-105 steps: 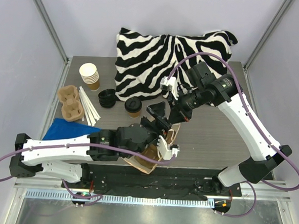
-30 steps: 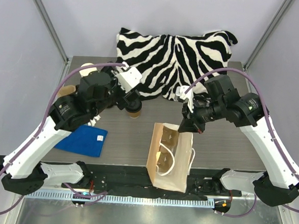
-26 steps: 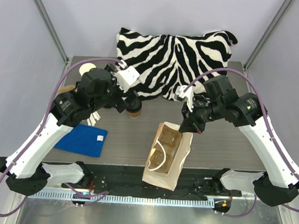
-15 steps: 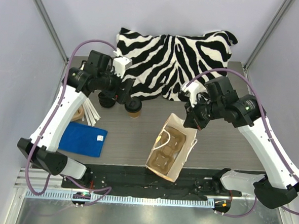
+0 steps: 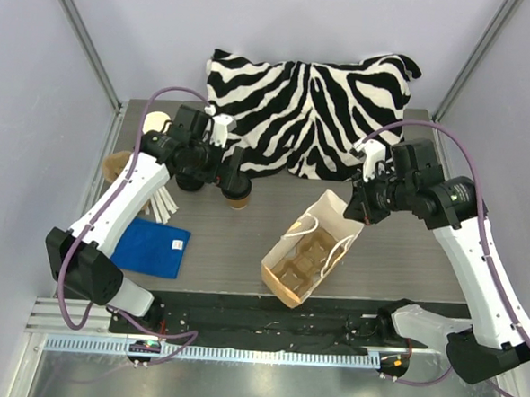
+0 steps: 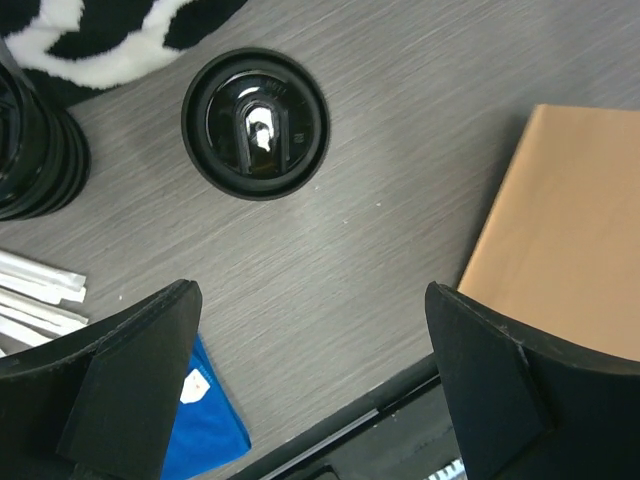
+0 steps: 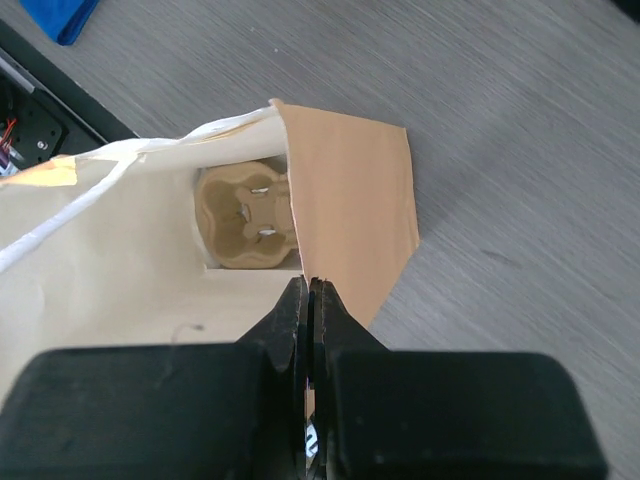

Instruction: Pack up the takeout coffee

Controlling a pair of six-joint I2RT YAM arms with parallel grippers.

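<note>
The takeout coffee [image 5: 237, 190], a brown cup under a black lid [image 6: 255, 123], stands upright on the table in front of the zebra cushion. My left gripper [image 5: 231, 165] hovers above it, jaws wide open and empty [image 6: 310, 400], the cup lying ahead of the fingertips. A brown paper bag [image 5: 276, 280] lies tilted open in the middle of the table, a pulp cup carrier [image 5: 299, 259] inside it. My right gripper [image 5: 363, 209] is shut on the bag's rim [image 7: 308, 290]; the right wrist view shows the bag's wall [image 7: 350, 200] and the carrier [image 7: 245, 220].
A zebra cushion [image 5: 298, 102] fills the back. A stack of black lids [image 6: 30, 150] sits just left of the coffee. White wrapped sticks [image 5: 161, 206], another pulp carrier [image 5: 119, 163] and a blue cloth [image 5: 154, 246] lie at the left. The bag's side [image 6: 570, 230] is to the coffee's right.
The left arm swung back over the coffee and its jaws spread wider. The right gripper pulled the bag's rim rightward, turning the bag diagonal with its mouth open.
</note>
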